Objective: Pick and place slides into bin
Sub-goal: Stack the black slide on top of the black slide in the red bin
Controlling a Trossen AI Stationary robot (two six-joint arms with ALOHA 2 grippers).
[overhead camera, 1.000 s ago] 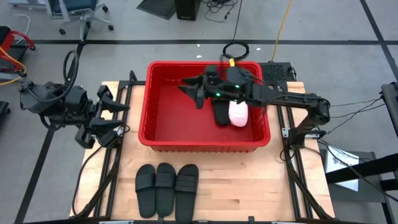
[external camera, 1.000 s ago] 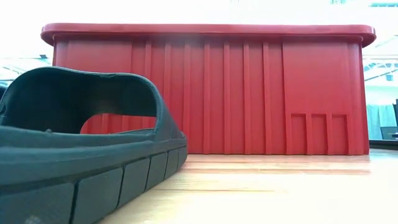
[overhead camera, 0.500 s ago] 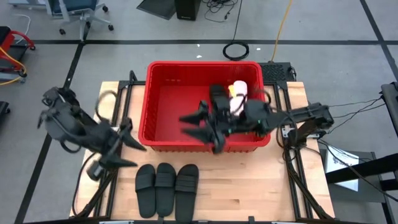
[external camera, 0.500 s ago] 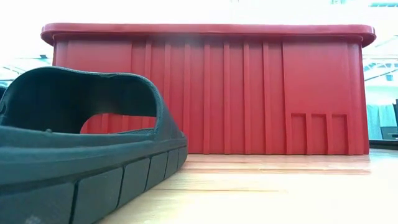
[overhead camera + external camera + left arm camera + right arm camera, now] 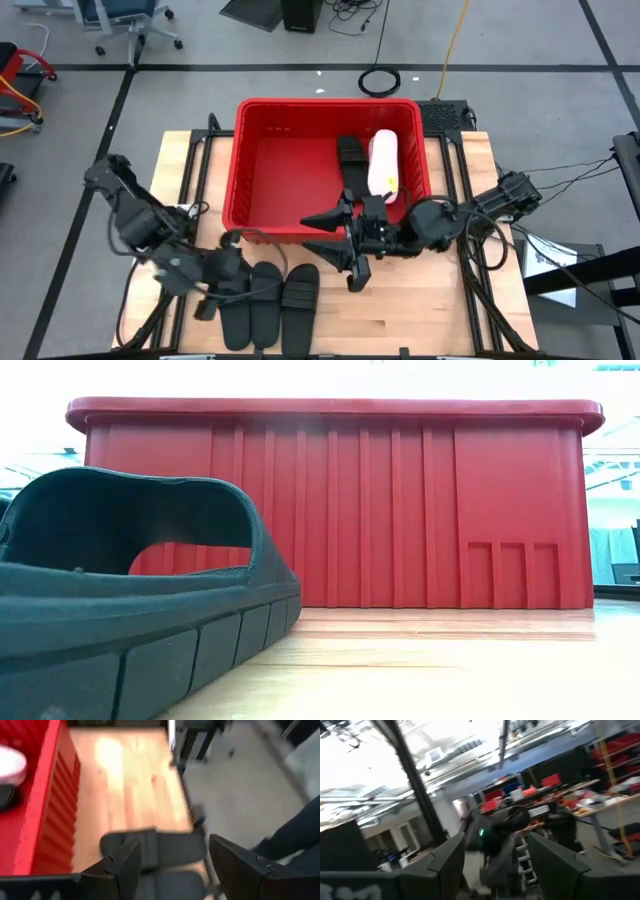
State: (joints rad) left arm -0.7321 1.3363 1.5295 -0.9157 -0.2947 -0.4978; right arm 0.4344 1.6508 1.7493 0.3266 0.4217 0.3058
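A: What is sitting around the large rectangular red plastic bin (image 5: 262, 222) right now?

B: The pale wooden counter (image 5: 420, 300) is carrying it, with black metal rails running along both sides of the bin. Beyond the bin's far wall, a coiled black cable (image 5: 379, 80) is lying on the grey floor.

A: Is anything standing in the way?

B: The right gripper (image 5: 338, 240) is hanging over the bin's near rim, its jaws standing apart with nothing between them. The left gripper (image 5: 222, 288) is hovering in front of the bin, over the three matte black slides (image 5: 268, 303); its jaws are spread and gripping nothing, as the left wrist view shows.

A: And the slides themselves?

B: Those three black ones are lying side by side on the counter, in front of the bin, straps up. Inside the bin, toward its right wall, one black slide (image 5: 352, 160) and one pale pink slide (image 5: 382, 160) are lying next to each other. In the low view, a black slide's ribbed sole (image 5: 150, 660) is filling the foreground before the bin's ribbed wall.
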